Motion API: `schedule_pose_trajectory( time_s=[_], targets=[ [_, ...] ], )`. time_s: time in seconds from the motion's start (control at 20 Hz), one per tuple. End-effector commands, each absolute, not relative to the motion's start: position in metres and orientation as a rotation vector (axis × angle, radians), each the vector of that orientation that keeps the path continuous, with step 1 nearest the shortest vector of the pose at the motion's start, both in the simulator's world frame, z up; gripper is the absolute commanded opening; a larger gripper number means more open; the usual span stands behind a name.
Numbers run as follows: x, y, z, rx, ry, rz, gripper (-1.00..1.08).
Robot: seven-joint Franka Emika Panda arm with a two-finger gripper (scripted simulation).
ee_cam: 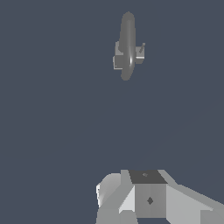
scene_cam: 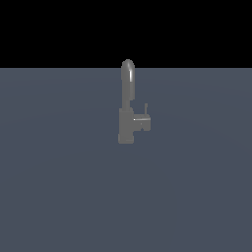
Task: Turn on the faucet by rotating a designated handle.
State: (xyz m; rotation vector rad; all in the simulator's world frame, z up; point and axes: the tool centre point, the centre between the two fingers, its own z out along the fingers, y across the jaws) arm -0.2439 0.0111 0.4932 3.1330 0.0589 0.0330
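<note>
Faucet (scene_cam: 127,106) stands mid-frame; handle (scene_cam: 142,120) untouched. Claw (ee_cam: 146,192) state cannot be told. Risk: spout (scene_cam: 128,74) struck instead.

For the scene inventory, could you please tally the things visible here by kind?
Faucet: 1
Handle on the side of the faucet: 1
Gripper, seen only in the wrist view: 1
Total: 3

There is one faucet (scene_cam: 127,106). It has one handle (scene_cam: 143,119). One floor (scene_cam: 59,187) lies beneath it.
</note>
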Motion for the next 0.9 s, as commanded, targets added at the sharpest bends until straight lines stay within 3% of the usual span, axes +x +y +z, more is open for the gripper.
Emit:
schedule_pose_trajectory(
  time_s=[0.0, 0.85],
  targets=[
    [-0.244, 0.011, 0.493, 3.133, 0.059, 0.033, -1.00],
    [-0.203, 0.012, 0.489, 3.214, -0.081, -0.114, -1.00]
  ],
)
